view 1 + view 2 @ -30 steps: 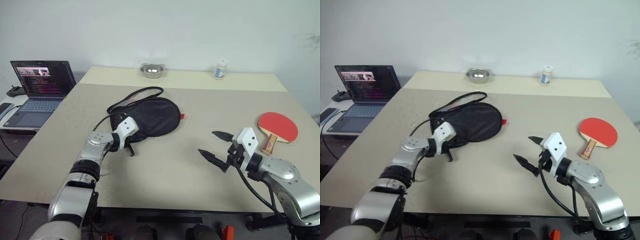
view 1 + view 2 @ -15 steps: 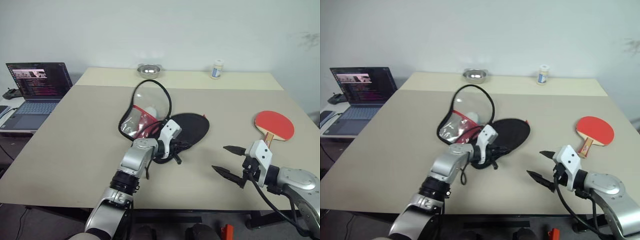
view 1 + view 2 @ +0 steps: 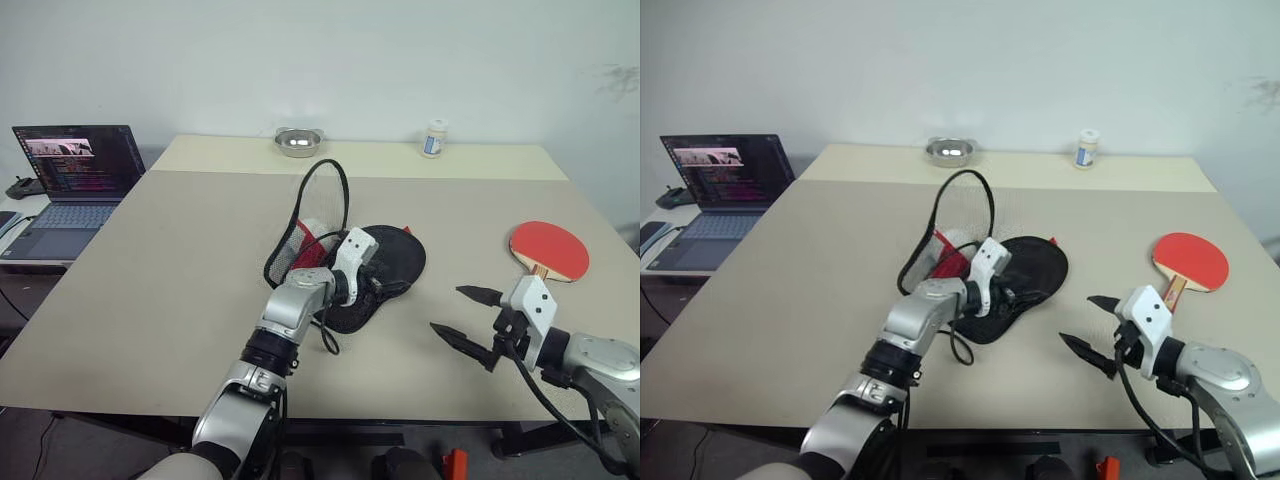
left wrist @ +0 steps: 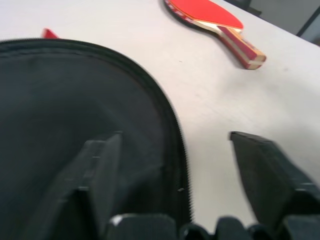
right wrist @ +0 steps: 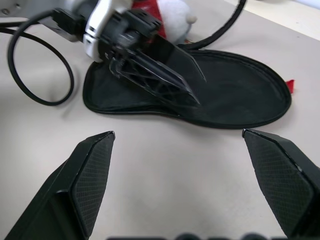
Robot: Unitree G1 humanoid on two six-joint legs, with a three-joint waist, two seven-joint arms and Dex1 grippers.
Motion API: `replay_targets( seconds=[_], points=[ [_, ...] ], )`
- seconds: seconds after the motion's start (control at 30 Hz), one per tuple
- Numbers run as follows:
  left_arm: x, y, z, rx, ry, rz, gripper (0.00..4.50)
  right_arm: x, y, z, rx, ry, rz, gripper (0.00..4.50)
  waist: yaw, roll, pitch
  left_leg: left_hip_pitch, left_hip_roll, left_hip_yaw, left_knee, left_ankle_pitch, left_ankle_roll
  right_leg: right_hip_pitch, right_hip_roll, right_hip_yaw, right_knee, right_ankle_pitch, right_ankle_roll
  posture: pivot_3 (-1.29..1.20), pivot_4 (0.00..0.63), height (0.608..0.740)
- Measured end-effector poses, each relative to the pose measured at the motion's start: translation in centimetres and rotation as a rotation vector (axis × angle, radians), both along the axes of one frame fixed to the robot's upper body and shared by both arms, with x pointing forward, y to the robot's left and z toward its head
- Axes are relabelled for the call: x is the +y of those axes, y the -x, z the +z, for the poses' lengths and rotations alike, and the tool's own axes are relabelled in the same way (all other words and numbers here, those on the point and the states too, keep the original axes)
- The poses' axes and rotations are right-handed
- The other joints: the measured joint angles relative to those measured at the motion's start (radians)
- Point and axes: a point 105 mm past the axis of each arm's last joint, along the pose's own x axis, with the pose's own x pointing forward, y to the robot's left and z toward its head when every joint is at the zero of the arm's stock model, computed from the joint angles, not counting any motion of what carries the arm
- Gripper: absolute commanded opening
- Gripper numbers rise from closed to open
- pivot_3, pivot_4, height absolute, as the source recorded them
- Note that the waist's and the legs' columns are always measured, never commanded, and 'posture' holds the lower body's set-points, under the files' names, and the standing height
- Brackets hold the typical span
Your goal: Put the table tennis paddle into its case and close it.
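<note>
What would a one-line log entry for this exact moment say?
case: open, flap up | paddle: on table, outside case | left gripper: jaws open over case | right gripper: jaws open, empty

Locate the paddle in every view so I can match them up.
Left eye view: table tennis paddle lies on the table near its right edge, handle toward the robot.
Right eye view: same spot, beyond the right gripper.
Left wrist view: upper part, past the case.
Right wrist view: not in it.
Shared landmark: the case's small red tag.
</note>
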Motion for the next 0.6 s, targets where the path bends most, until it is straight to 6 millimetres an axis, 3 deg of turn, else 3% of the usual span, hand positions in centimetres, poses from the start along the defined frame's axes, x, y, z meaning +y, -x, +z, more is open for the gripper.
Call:
replay_targets(
  seconds=[0.23,0.4,0.6],
  points=[
    [3.1,-0.5,3.7,-0.087,0.100,0.027,4.49,0.3,-1.0,0.3,0.011,-0.091,-0.055,4.50,0.000,0.000,0.000,0.000,0.000,0.000,0.000,0.000,0.000,0.000,0.000,0.000,0.000,0.000,0.000,0.00,0.150,0.740],
    [3.4,0.4,5.5,-0.136,0.131,-0.035,4.49,0.4,-2.1,0.4,0.053,-0.164,-0.116,4.50,0.001,0.000,0.000,0.000,0.000,0.001,0.000,0.000,0.000,0.000,-0.001,0.000,0.000,0.000,0.000,0.00,0.150,0.740],
    [5.0,1.3,6.9,-0.197,0.091,-0.096,4.49,1.3,-3.1,-1.0,0.193,-0.224,-0.212,4.50,-0.001,0.000,0.000,0.000,0.001,0.001,0.000,0.000,0.000,0.000,-0.001,0.000,0.001,0.001,-0.002,0.00,0.150,0.740]
  ],
)
